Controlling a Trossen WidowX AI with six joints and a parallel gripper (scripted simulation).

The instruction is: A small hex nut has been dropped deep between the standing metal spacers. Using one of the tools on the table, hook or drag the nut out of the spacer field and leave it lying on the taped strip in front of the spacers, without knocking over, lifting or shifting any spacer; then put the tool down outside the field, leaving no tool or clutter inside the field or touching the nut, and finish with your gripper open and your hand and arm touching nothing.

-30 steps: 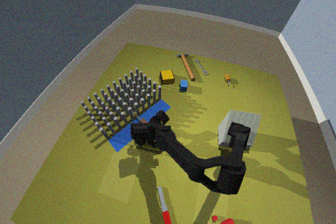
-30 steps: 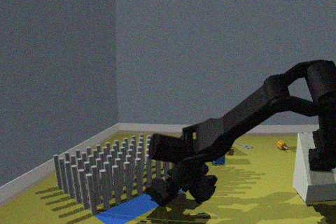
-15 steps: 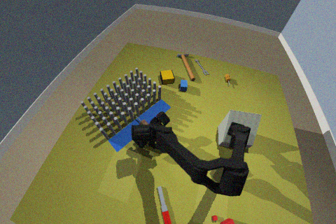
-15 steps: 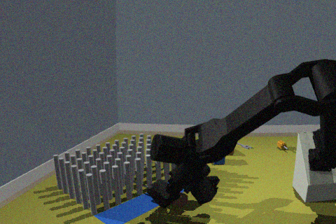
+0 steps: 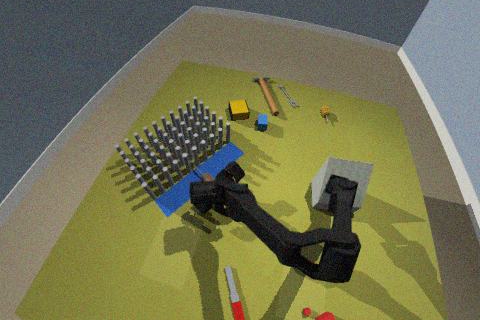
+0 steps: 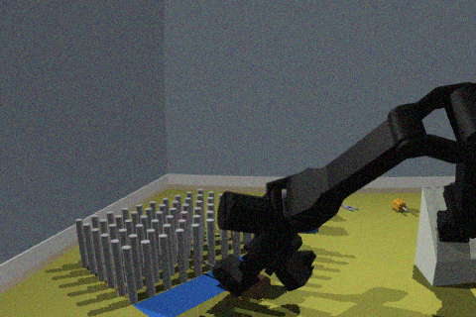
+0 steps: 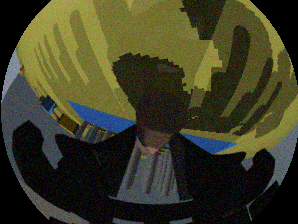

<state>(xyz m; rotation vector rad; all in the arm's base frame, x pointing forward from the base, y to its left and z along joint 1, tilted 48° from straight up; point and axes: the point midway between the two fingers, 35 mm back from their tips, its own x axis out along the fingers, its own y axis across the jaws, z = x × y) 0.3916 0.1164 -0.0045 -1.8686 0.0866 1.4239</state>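
The standing metal spacers (image 5: 228,133) (image 6: 130,274) (image 7: 149,176) form a dense, upright field. The blue taped strip (image 5: 170,202) (image 6: 174,302) (image 7: 100,116) lies along its front. My gripper (image 5: 212,180) (image 6: 263,277) (image 7: 157,142) is low beside the strip, shut on a tool's brown handle (image 5: 206,177) (image 6: 260,285) (image 7: 156,136). The tool's thin grey shaft (image 5: 197,172) (image 6: 210,264) points over the strip toward the front spacers. Its far end is hidden among them. The hex nut cannot be made out in any view.
Beyond the field lie a yellow block (image 5: 239,109), a blue block (image 5: 262,121), a hammer (image 5: 268,95), a wrench (image 5: 287,95) and a small orange-handled item (image 5: 325,111) (image 6: 398,205). A white block (image 5: 320,190) (image 6: 429,253) stands by the arm's base. A red-handled tool (image 5: 237,310) lies near the front.
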